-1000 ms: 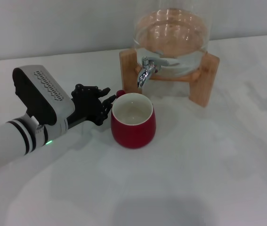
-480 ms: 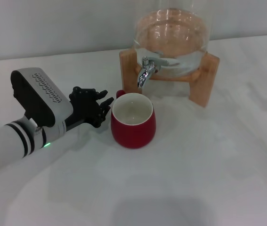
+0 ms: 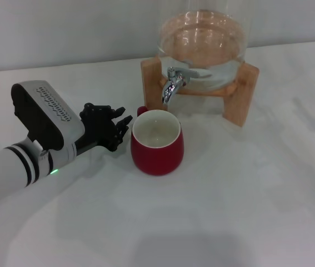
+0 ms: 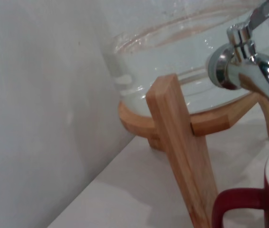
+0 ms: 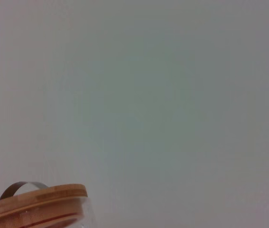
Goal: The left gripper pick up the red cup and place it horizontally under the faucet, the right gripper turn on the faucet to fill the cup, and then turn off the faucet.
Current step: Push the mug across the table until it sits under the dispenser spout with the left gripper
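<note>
L gripper [image 3: 111, 127] fingers spread, empty, just beside red cup [image 3: 157, 142] under faucet [image 3: 172, 83].

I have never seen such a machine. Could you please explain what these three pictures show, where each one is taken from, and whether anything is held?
This is a robot with two arms, and each picture comes from a different camera. The head view looks down from the robot's head at a white table. On it stands the red cup, upright, below the faucet of a glass jar on a wooden stand. The black claw on the white arm is the left gripper; it is open beside the cup's handle, not touching it, and holds nothing. The left wrist view comes from a camera on that arm: it shows the faucet, the stand and the cup's handle up close. The right wrist view shows mostly wall and the jar's wooden lid; the right gripper itself is not visible.
</note>
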Action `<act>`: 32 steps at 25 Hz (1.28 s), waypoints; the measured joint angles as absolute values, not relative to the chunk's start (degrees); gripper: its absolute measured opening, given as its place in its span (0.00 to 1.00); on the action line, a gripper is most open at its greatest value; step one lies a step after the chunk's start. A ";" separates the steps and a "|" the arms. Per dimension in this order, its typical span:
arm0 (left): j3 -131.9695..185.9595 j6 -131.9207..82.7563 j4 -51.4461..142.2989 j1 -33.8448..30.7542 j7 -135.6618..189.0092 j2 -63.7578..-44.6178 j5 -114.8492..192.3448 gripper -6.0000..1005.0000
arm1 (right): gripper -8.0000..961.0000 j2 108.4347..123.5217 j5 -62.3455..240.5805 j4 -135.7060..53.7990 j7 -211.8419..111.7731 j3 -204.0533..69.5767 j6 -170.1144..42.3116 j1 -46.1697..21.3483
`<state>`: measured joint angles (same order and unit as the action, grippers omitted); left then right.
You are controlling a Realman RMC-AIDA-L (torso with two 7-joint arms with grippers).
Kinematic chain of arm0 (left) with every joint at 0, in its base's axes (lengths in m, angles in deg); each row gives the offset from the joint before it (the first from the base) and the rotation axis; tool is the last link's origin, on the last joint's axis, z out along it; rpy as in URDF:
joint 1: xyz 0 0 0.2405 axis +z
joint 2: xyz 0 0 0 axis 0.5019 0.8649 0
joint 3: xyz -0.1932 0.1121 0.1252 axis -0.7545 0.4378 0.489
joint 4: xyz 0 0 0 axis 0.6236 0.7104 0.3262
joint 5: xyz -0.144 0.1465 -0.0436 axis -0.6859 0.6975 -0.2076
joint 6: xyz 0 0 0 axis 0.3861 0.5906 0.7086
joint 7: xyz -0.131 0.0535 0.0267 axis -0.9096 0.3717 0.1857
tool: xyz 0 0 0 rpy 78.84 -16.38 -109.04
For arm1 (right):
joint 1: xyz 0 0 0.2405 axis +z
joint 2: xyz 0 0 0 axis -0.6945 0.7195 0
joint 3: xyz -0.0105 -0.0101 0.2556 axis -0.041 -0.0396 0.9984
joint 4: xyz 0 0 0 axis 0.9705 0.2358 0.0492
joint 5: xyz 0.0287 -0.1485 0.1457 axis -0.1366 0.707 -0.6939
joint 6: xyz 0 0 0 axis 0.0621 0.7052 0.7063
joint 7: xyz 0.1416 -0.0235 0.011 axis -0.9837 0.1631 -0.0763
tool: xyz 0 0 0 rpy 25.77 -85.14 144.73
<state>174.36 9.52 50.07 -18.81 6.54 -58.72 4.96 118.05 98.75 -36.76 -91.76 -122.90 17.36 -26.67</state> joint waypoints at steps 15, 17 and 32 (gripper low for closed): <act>174.22 8.28 50.17 -18.66 6.74 -58.72 3.99 0.29 | 0.86 118.05 98.77 -36.70 -91.78 -122.90 17.26 -26.53; 174.20 8.28 50.15 -18.65 6.79 -58.71 3.63 0.30 | 0.86 118.05 98.80 -36.69 -91.78 -122.90 17.27 -26.46; 174.19 8.29 50.16 -18.09 7.23 -58.71 3.37 0.32 | 0.86 118.05 98.77 -36.70 -91.78 -122.90 17.22 -26.44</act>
